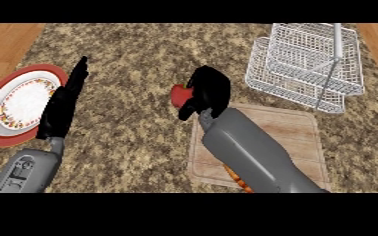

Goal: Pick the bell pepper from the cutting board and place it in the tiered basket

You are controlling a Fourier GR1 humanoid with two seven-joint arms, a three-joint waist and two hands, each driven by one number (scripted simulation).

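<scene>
Head view. The right hand [205, 92] curls around the red bell pepper [178, 94], holding it above the counter [148, 50] just left of the cutting board [295, 130]. The white wire tiered basket [306, 65] holds nothing visible. The left hand [65, 102], fingers straight, rests beside a red-rimmed plate [22, 105].

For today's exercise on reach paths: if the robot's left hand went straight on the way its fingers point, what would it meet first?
Probably nothing: the left hand points up the view over the speckled counter, passing beside the plate.
</scene>
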